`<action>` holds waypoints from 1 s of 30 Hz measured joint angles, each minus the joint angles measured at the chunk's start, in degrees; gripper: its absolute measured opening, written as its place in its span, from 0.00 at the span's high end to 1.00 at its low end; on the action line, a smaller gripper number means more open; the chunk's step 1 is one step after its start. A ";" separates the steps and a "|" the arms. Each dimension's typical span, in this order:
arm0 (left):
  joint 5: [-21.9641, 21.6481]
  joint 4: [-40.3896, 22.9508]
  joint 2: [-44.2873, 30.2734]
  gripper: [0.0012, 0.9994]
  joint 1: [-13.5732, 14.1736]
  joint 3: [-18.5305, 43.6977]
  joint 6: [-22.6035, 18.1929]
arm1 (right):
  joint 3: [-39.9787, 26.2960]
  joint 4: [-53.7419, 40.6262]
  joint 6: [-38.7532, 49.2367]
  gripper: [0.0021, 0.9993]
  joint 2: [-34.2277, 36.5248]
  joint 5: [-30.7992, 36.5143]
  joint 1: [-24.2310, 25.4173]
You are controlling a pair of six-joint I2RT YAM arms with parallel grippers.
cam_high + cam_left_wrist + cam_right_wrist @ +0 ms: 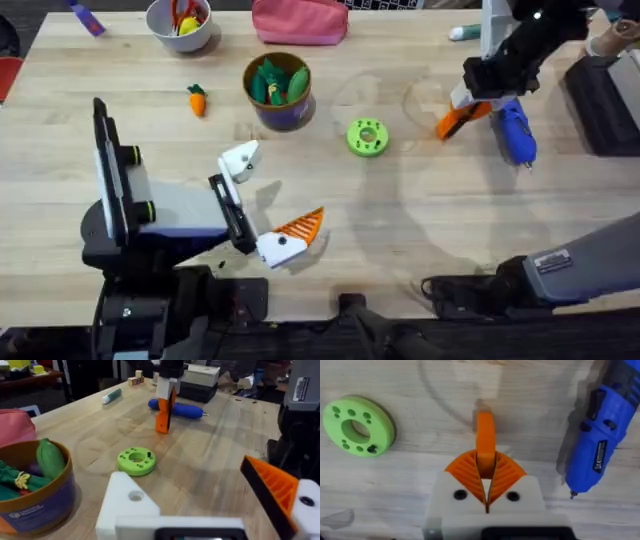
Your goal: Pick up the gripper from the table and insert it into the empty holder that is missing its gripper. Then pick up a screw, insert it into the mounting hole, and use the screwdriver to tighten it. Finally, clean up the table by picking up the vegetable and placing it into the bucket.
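Overhead view: a light wooden table point(400, 230) carries two robot arms. The right gripper point(478, 100), near the table's far right corner, has its orange ribbed pads closed on the loose orange plastic wedge fingertip point(485, 440), beside the blue cylindrical electric screwdriver point(516, 130). The left gripper point(262, 205), near the front edge, has fingers spread wide: one carries an orange pad, the other is the bare white plastic holder point(240, 160). Judged step: the first, fingertip gripped but not yet lifted. Next it needs carrying across and aligning with that bare holder.
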State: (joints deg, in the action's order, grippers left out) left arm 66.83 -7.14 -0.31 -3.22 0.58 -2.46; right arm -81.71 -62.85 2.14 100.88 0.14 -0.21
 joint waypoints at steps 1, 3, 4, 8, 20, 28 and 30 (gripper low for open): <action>0.00 0.00 0.01 0.01 0.00 0.00 -0.02 | -0.24 -0.32 -0.26 0.99 -0.21 0.00 -0.06; 0.00 0.00 0.01 0.01 0.00 0.00 -0.01 | -0.69 -0.55 -0.89 0.99 -1.34 -0.03 -0.19; 0.00 0.00 0.01 0.01 0.00 0.00 -0.02 | -0.99 -0.55 -1.29 0.99 -2.39 -0.22 -0.34; 0.00 0.00 0.01 0.01 0.00 0.00 0.00 | -1.95 1.28 -3.69 0.99 -9.39 -2.92 -1.18; 0.00 0.00 0.01 0.01 0.00 0.00 0.00 | -2.79 9.35 -12.95 0.99 -22.14 -22.15 -2.24; 0.00 0.00 0.01 0.01 0.00 0.00 0.00 | 2.98 21.05 -19.55 0.99 -22.73 -34.72 -7.85; 0.00 0.00 0.01 0.01 0.00 0.00 0.00 | 4.59 23.56 -21.17 0.99 -22.73 -36.10 -9.78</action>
State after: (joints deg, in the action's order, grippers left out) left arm 66.83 -7.14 -0.30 -3.22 0.58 -2.46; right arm -77.12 -39.29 -19.03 78.15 -35.96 -9.98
